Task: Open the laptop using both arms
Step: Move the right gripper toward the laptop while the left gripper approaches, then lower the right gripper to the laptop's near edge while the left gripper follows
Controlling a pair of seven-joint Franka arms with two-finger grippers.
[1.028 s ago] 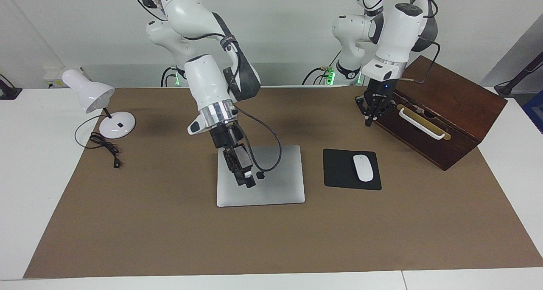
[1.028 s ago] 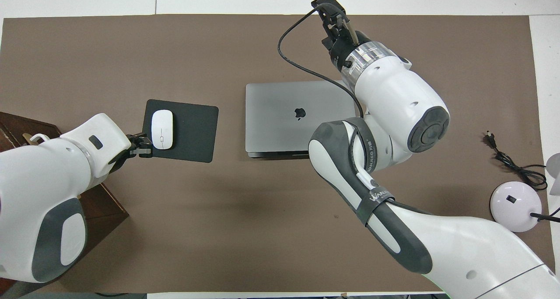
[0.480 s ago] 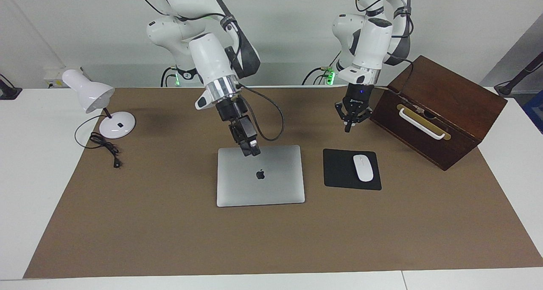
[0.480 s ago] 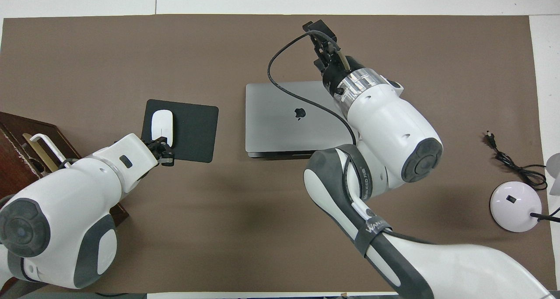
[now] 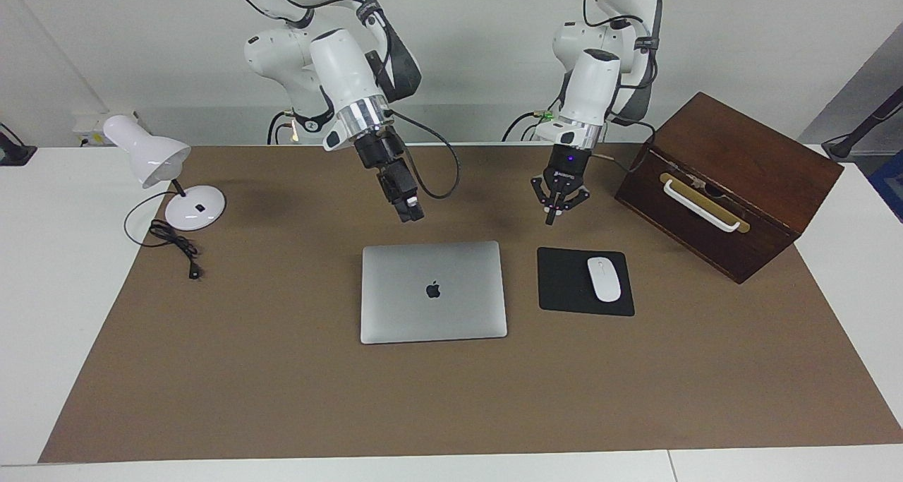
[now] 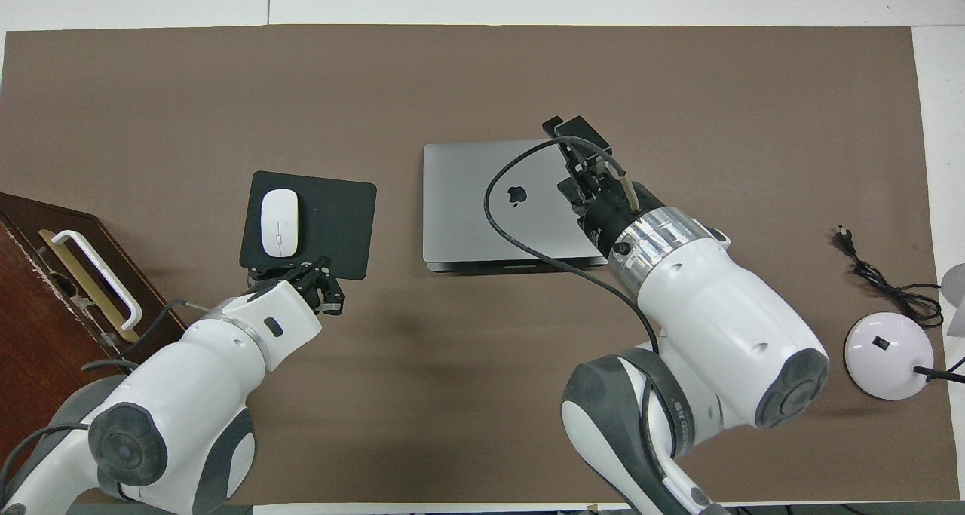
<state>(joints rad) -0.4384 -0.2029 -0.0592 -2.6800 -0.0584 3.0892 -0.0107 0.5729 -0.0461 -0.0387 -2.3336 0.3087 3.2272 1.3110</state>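
The thin silver-grey metal laptop (image 5: 433, 291) lies mid-table on the brown paper mat (image 5: 282, 397); beside it, toward the left arm's end, the flat black mouse pad (image 5: 568, 284) bears the white mouse (image 5: 604, 279); the dark wooden box (image 5: 734, 178) stands nearer the robots.

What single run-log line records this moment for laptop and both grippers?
laptop: closed, flat on mat | left gripper: shut, raised near mouse pad | right gripper: raised, holding nothing, off the laptop | lid: not yet lifted
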